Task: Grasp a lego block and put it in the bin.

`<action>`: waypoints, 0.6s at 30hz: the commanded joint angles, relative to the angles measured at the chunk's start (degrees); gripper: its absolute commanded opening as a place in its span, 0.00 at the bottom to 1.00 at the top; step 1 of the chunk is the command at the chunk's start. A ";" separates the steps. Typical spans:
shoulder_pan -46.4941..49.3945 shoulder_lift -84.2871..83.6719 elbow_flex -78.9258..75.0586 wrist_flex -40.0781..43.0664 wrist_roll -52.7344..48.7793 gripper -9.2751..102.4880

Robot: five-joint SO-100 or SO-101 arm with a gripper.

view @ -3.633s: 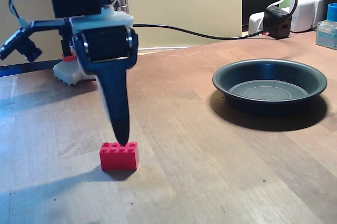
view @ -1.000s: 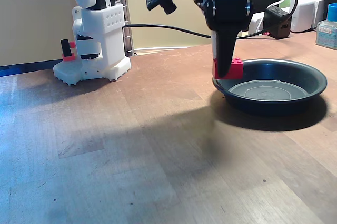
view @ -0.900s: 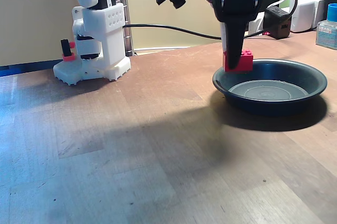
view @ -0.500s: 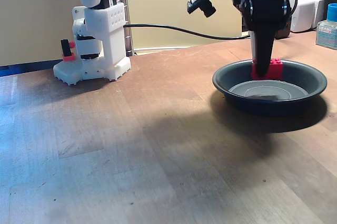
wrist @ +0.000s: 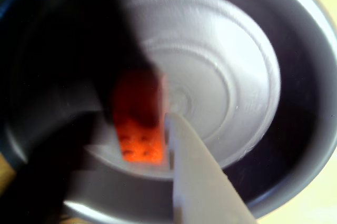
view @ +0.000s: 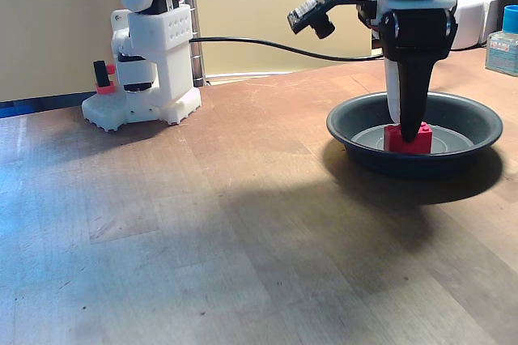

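Observation:
The red lego block (view: 409, 139) sits low inside the bin (view: 473, 118), a shallow round dark pan, at or just above its flat bottom. My gripper (view: 407, 131) reaches straight down into the pan and is letting go of the block. In the blurred wrist view the lego block (wrist: 138, 129) lies between a dark finger on the left and a pale finger (wrist: 197, 182) on the right. My gripper (wrist: 141, 112) hangs over the pale floor of the bin (wrist: 303, 103).
The white robot base (view: 150, 70) stands at the back left of the wooden table. A black cable runs from it to a black power adapter and white plugs behind the pan. A blue-capped bottle (view: 505, 37) stands at the far right edge.
The gripper carried the block from the table, over the pan's near rim to the right, and in the last half second lowered it down into the pan.

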 commanded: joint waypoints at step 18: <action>1.32 14.41 3.34 4.75 -0.88 0.26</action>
